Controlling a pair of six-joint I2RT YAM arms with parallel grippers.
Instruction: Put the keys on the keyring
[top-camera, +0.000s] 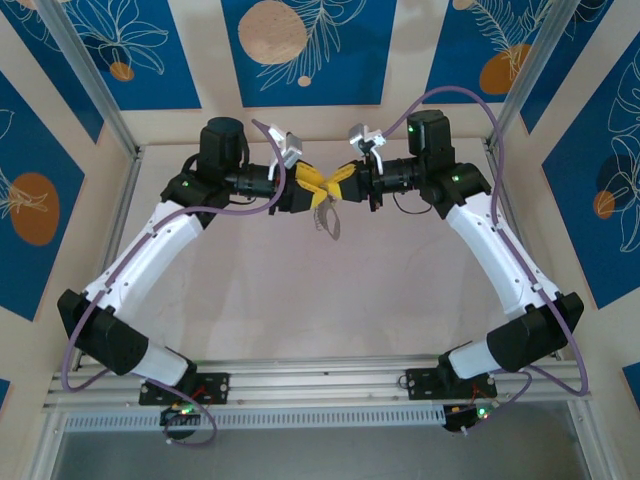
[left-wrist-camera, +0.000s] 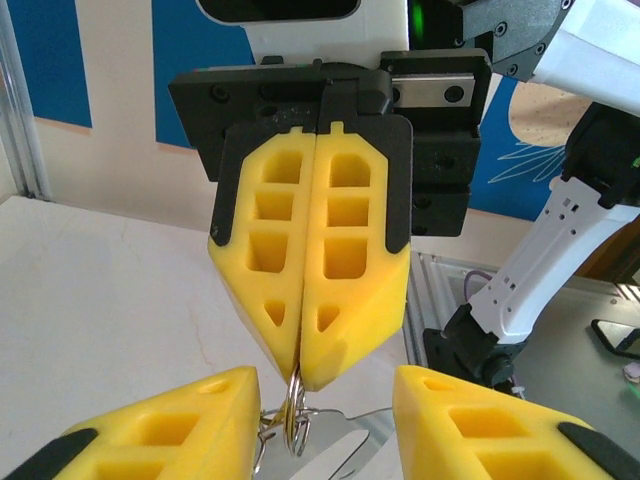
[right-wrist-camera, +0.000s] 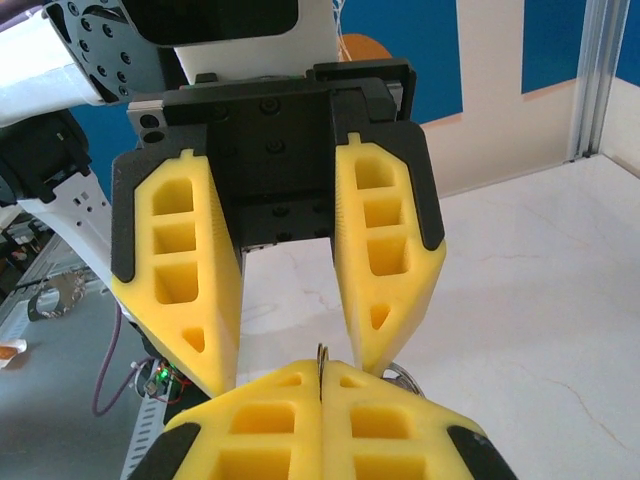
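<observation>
Above open tabletop (top-camera: 330, 300), right claw (left-wrist-camera: 300, 365) tight on thin wire ring (left-wrist-camera: 296, 412); left claw (right-wrist-camera: 290, 365) half-wide, grip unclear.

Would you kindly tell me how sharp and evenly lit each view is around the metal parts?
Top external: soft even light, the hanging keyring small and blurred. Left wrist: right gripper sharp, the thin ring glinting. Right wrist: bright, crisp foreground.

Both arms arch inward above the far middle of the desk (top-camera: 300, 300), tips meeting; left claw (top-camera: 306, 184) parted, right claw (top-camera: 345, 178) pressed closed.
</observation>
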